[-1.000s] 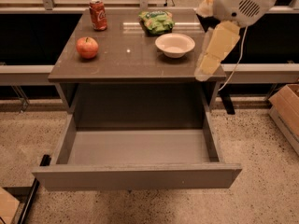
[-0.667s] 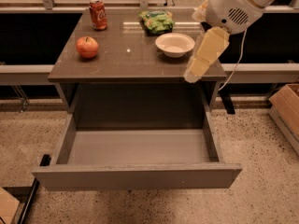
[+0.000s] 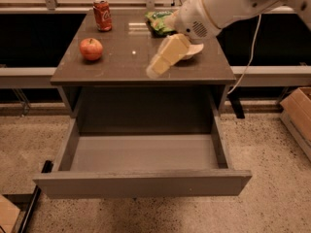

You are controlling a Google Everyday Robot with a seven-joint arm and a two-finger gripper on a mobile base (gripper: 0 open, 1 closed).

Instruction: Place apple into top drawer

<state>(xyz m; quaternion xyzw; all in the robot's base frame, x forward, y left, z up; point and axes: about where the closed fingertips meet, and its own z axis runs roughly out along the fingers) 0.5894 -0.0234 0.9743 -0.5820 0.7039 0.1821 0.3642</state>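
The red apple (image 3: pixel 91 48) sits on the left part of the brown tabletop (image 3: pixel 126 64). The top drawer (image 3: pixel 141 154) below the tabletop is pulled wide open, and its grey inside holds nothing. My gripper (image 3: pixel 154 70) hangs from the white arm that comes in from the upper right. It is above the middle of the tabletop, to the right of the apple and apart from it. It holds nothing that I can see.
A red soda can (image 3: pixel 102 14) stands at the back left of the tabletop. A green bag (image 3: pixel 159 22) and a white bowl (image 3: pixel 193 49), partly hidden by the arm, are at the back right. A cardboard box (image 3: pixel 299 115) stands on the floor at right.
The arm has swung left across the tabletop, bringing the gripper from the right edge to the middle, closer to the apple. The apple and drawer have not moved.
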